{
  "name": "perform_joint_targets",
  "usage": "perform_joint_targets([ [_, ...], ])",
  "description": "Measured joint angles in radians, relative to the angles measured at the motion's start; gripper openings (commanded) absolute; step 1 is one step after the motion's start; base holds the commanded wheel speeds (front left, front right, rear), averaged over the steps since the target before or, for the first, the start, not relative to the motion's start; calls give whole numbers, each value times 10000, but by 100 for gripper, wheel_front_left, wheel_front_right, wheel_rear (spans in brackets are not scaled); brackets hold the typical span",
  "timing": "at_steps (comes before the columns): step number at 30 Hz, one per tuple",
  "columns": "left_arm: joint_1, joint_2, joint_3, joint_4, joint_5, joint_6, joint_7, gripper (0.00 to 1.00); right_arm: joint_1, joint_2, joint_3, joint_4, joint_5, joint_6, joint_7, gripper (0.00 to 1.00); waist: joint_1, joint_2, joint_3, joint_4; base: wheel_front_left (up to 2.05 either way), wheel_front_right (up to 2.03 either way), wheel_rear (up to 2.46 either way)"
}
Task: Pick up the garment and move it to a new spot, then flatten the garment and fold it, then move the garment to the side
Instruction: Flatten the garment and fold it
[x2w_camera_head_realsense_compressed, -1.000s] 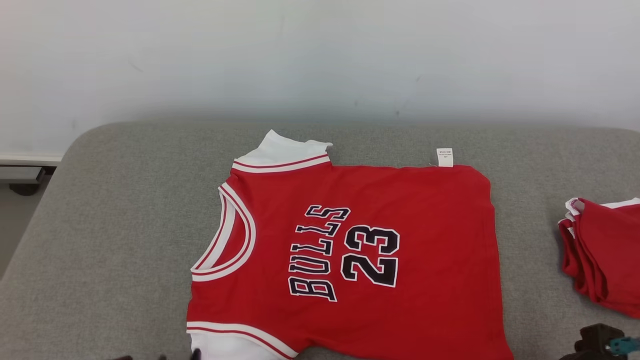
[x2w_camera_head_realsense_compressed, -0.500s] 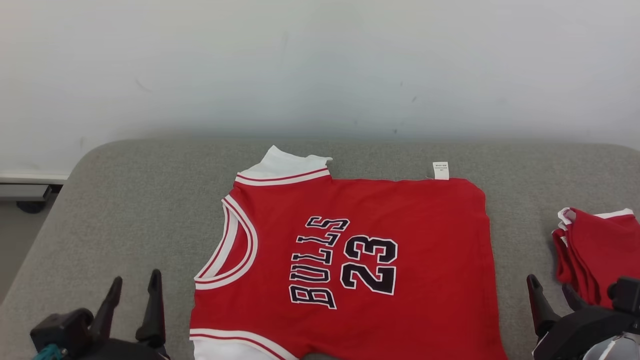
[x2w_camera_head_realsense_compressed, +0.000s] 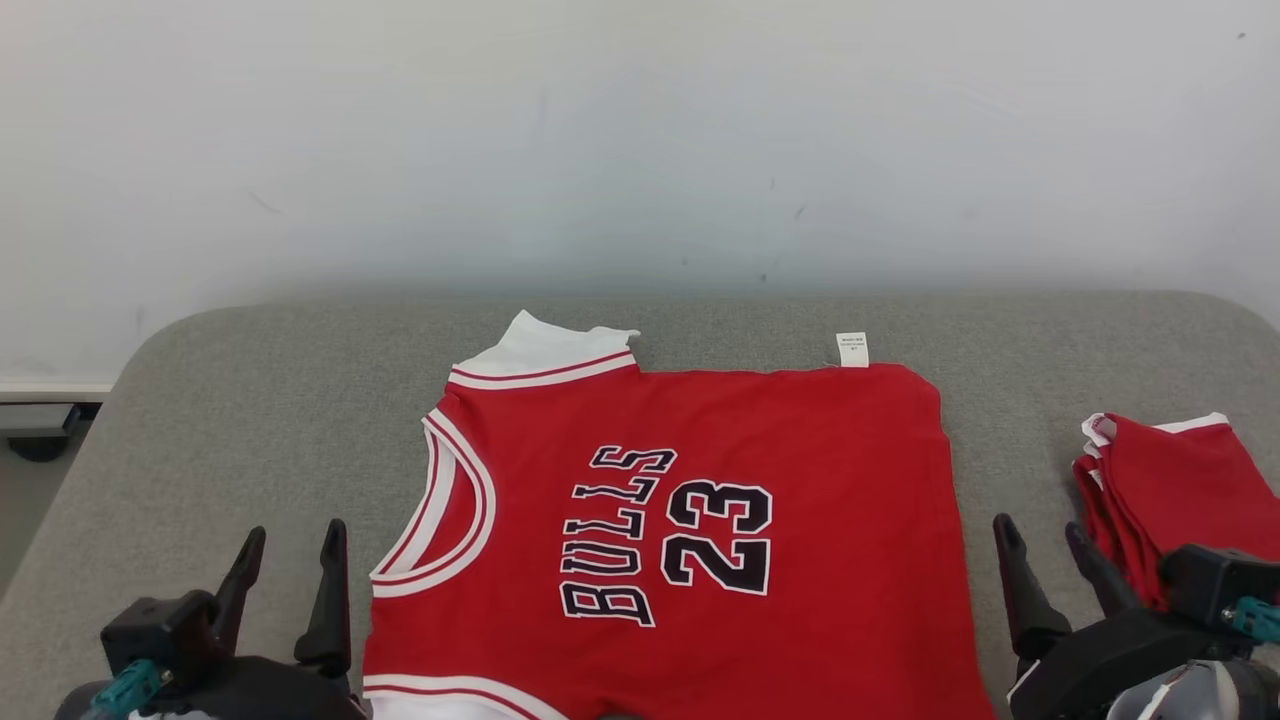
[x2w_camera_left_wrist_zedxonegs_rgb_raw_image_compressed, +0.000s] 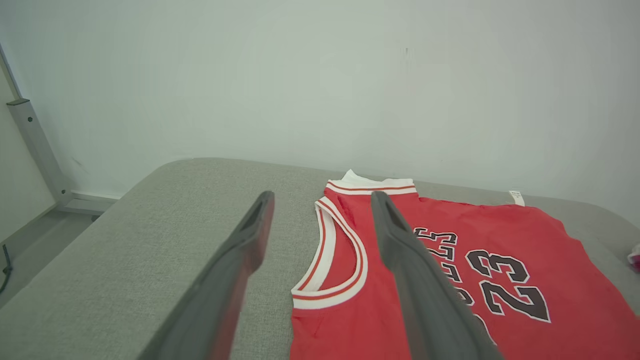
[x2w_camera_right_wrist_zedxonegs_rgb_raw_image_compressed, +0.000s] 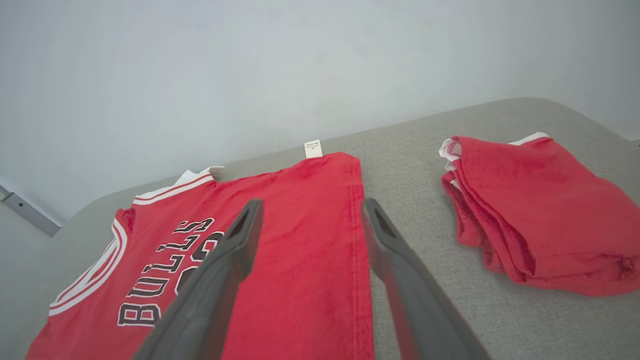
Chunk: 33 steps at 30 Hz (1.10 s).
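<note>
Head view: red jersey (x2w_camera_head_realsense_compressed: 830, 470) flat on grey worktop (x2w_camera_head_realsense_compressed: 250, 400); left and right jaws both spread wide, holding nothing.

The jersey (x2w_camera_head_realsense_compressed: 820, 470) is seen as matt red cloth, finely textured, with smooth white trim. Beneath the jersey a coarse grey woven covering (x2w_camera_head_realsense_compressed: 250, 400) is shown; beside it, folded cloth (x2w_camera_head_realsense_compressed: 1180, 480) of the same matt red is laid.
</note>
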Motion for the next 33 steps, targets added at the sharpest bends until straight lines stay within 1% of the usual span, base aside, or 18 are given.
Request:
perform_joint_targets([
  [4,-108,-67,-23,165,2,2,0,100,-117,-19,322,305,-132,255,-94,100,0,0,-16,-63,0,0,0],
  [5,-106,-59,-10,182,2,2,0,100,-160,-25,382,364,-207,268,-136,100,0,0,-19,-91,0,0,0],
  [10,-110,-94,-44,316,10,2,0,100,-303,-267,272,656,-447,274,-313,100,0,0,-18,-187,0,0,0],
  [24,76,-52,-157,562,36,0,134,100,-315,-221,297,1009,-598,268,-865,100,0,0,2,-258,0,0,0],
  [33,92,-52,-196,581,86,0,148,100,-315,-230,293,1106,-602,270,-980,100,0,0,14,-247,0,0,0],
])
